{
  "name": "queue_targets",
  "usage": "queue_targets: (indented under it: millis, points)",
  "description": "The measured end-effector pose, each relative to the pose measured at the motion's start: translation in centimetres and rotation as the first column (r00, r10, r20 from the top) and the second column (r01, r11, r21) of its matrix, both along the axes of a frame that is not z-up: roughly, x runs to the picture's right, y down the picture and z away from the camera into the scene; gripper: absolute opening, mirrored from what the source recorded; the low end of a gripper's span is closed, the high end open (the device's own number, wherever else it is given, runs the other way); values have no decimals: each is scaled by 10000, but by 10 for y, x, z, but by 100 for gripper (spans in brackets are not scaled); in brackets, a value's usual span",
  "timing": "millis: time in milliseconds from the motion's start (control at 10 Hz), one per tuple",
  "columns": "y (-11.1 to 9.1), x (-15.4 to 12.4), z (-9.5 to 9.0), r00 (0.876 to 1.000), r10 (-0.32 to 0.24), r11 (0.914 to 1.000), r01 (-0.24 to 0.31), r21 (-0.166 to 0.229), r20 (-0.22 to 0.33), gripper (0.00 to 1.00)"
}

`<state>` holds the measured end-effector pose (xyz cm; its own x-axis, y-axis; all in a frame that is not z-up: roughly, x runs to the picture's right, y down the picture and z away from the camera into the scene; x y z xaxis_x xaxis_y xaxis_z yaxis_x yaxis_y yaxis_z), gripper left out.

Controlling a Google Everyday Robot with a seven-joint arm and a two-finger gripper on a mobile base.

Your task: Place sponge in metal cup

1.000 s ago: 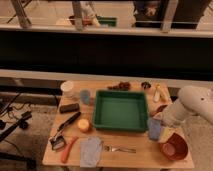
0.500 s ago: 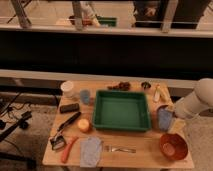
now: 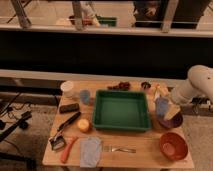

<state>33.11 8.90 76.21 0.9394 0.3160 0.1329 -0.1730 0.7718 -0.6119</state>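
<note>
Camera view: gripper (image 3: 169, 104) over the right edge of the table (image 3: 131, 156), at the end of the white arm (image 3: 196, 84) reaching in from the right. Clamped narrow on the sponge (image 3: 161, 106), held off the table just right of the green tray (image 3: 120, 111) and above the dark bowl (image 3: 173, 121). Sponge's long axis apparently upright, hanging down from the grip.

Metal cup (image 3: 145, 85) by the far edge, just past the tray's far right corner: from the gripper, a little to the left and farther back, near but apart. Only one arm, so no choice of reach. Judged next: carry the sponge back and left until over the cup's mouth, then lower it end first.

Against a second ago: sponge then lower and nearer the front edge, beside the red bowl (image 3: 173, 145); now raised and carried toward the far edge, arm drawn up with it. Rest of the table unchanged.
</note>
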Motion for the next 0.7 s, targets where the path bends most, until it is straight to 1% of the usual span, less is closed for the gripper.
queue_targets:
  millis: [100, 700]
  points:
    - [-3, 1, 3, 10000, -7, 10000, 7, -9, -20, 6]
    - [-3, 1, 3, 10000, -8, 10000, 8, -11, -26, 6]
